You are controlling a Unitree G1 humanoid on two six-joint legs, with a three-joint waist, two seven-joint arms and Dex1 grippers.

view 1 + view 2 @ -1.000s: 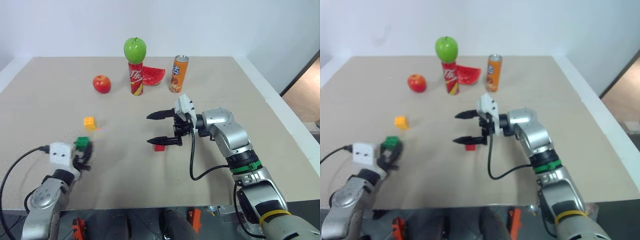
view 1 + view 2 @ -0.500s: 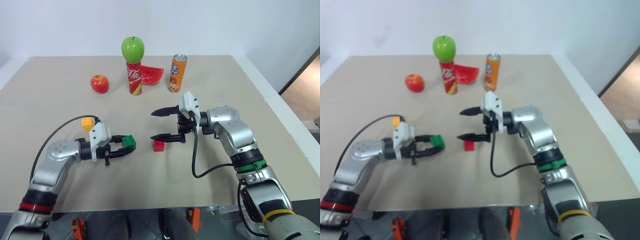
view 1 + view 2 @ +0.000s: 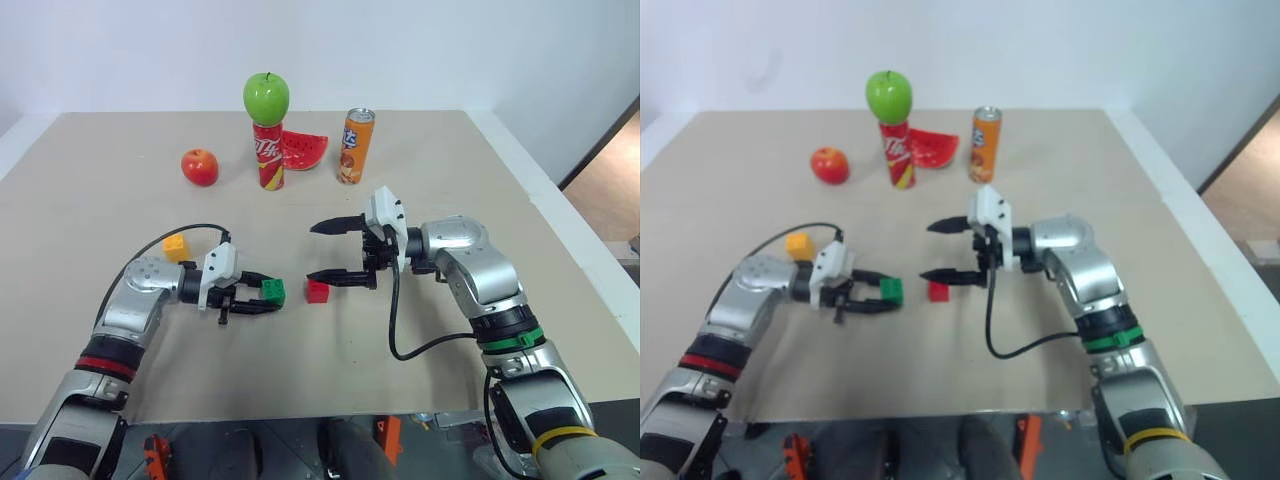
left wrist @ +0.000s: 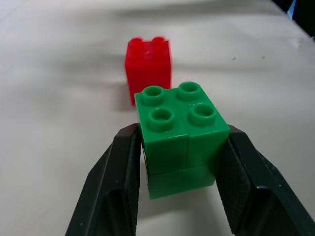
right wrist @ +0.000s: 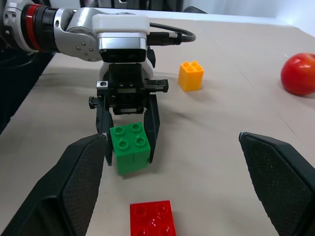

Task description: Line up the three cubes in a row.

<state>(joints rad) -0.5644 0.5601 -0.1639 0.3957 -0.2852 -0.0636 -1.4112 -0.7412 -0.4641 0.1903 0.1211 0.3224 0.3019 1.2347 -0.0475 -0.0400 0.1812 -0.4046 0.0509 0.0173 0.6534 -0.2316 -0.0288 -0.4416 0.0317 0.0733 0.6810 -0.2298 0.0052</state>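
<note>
My left gripper is shut on the green cube, holding it low over the table just left of the red cube. I cannot tell whether the green cube touches the table. In the left wrist view the green cube sits between the black fingers, studs up, with the red cube a short gap beyond. The yellow-orange cube lies further left, behind the left arm. My right gripper hovers open above and slightly right of the red cube, pointing left, with nothing held.
At the back of the table stand a red can with a green apple on top, a watermelon slice and an orange can. A red apple lies left of them. The table's front edge is near.
My left arm swung from the front left corner toward the middle, carrying the green cube rightward until it is beside the red cube. The right gripper stayed nearly still and open.
</note>
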